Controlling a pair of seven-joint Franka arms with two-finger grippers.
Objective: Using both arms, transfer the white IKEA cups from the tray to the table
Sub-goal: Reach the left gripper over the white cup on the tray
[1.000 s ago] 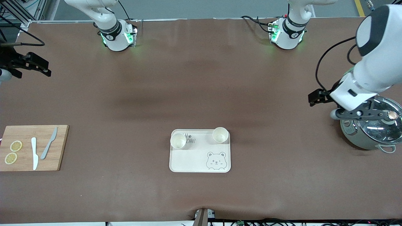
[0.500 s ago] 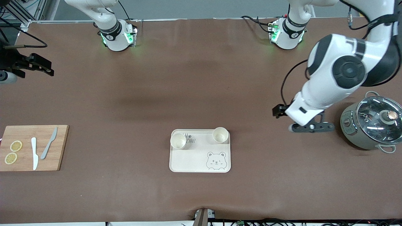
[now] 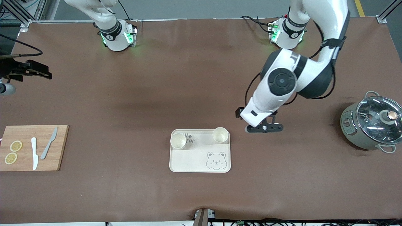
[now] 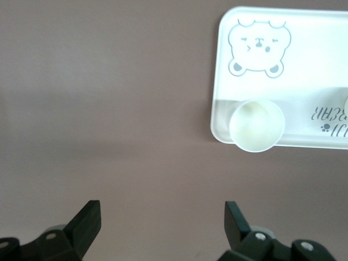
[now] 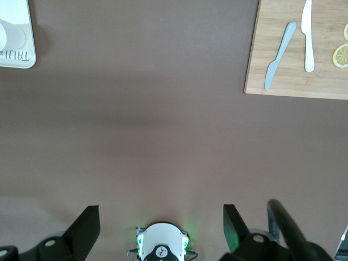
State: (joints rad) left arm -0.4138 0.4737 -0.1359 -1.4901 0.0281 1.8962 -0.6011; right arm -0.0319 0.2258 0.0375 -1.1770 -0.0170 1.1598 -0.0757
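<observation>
Two white IKEA cups stand upright on a cream bear-print tray (image 3: 200, 163), one (image 3: 178, 141) at the corner toward the right arm's end and one (image 3: 220, 135) at the corner toward the left arm's end. My left gripper (image 3: 263, 128) is open and empty over bare table beside the tray, toward the left arm's end. In the left wrist view, the gripper (image 4: 162, 223) is apart from the nearer cup (image 4: 256, 125) and the tray (image 4: 304, 70). My right gripper (image 3: 37, 70) is open and empty over the table's right-arm end; its wrist view (image 5: 161, 223) shows bare table and the tray's corner (image 5: 16, 32).
A wooden cutting board (image 3: 31, 147) with two knives and lemon slices lies at the right arm's end; it also shows in the right wrist view (image 5: 296, 60). A grey pot with a glass lid (image 3: 372, 125) stands at the left arm's end.
My left arm has swung from over the pot toward the tray, its gripper still open. The right gripper has barely shifted. The cups have not moved.
</observation>
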